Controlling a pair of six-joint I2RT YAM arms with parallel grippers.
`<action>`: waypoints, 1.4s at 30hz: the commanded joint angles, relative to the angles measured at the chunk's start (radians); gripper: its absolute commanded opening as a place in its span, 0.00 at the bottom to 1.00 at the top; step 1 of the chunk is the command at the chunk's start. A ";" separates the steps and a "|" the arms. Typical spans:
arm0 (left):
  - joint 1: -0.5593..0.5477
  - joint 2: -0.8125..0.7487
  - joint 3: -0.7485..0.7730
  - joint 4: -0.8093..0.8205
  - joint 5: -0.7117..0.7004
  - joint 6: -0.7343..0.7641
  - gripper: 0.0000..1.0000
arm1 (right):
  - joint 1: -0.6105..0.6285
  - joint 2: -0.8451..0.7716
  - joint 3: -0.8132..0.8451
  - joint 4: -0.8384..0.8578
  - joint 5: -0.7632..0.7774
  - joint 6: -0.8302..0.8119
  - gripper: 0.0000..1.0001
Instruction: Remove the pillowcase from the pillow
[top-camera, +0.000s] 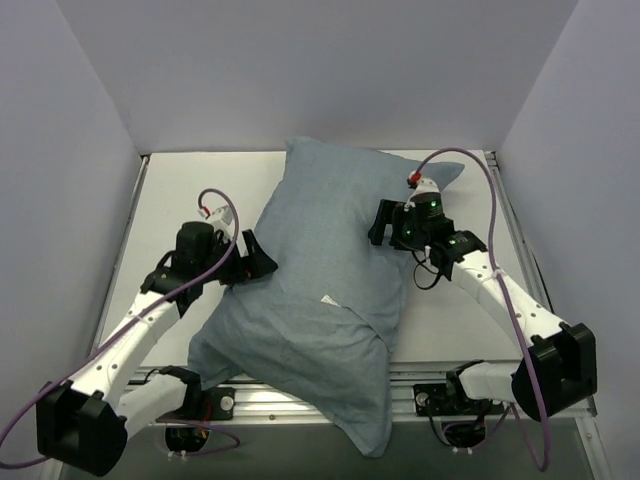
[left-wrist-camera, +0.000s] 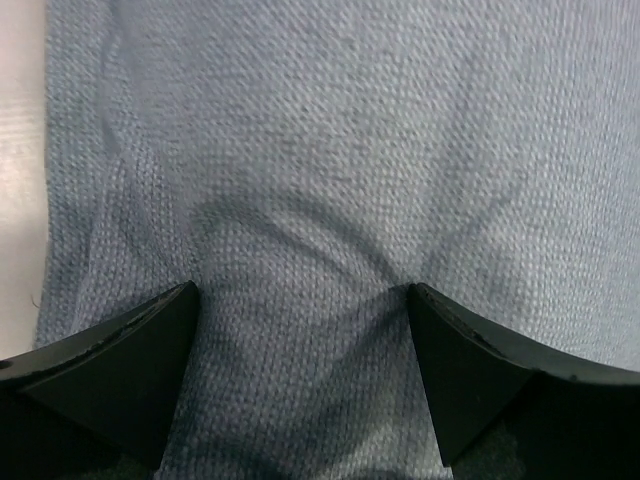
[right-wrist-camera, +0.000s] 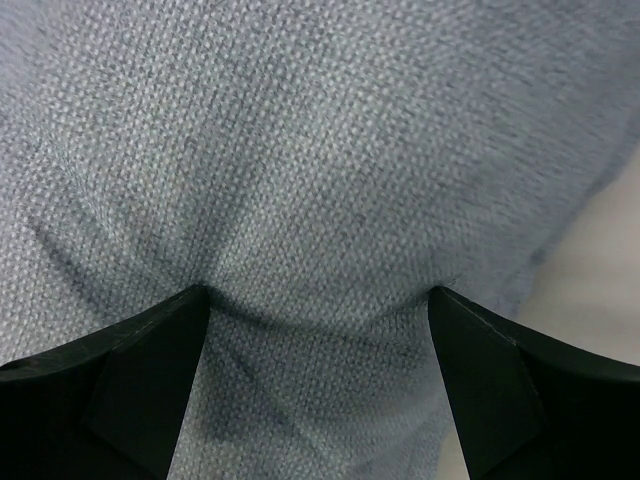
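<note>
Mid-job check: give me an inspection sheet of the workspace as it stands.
Surface: white table; the pillowcase overhangs its near edge.
Job's things: pillowcase lies diagonally, plain blue-grey face up, still filled out; the pillow is hidden inside.
Clutter: nothing seen.
Grippers: left pincer open, fingers pressed into fabric at the left edge; right pincer open, likewise at the right edge.
Cables: purple cables loop from both wrists; no snag seen.
Surroundings: plain white walls on three sides.

One tabletop holds one pillowcase. There are two arms, left arm and right arm, each with two jaws, and two purple cables.
</note>
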 joint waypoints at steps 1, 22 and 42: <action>-0.053 -0.089 -0.092 0.038 0.017 -0.055 0.94 | 0.093 0.117 0.048 0.100 -0.070 -0.016 0.87; -0.429 -0.343 -0.022 -0.023 -0.305 -0.126 0.94 | 0.384 0.514 0.688 -0.043 0.007 -0.223 0.88; -0.263 -0.022 0.090 0.019 -0.462 0.004 0.94 | 0.334 -0.013 0.099 -0.061 0.348 -0.007 0.90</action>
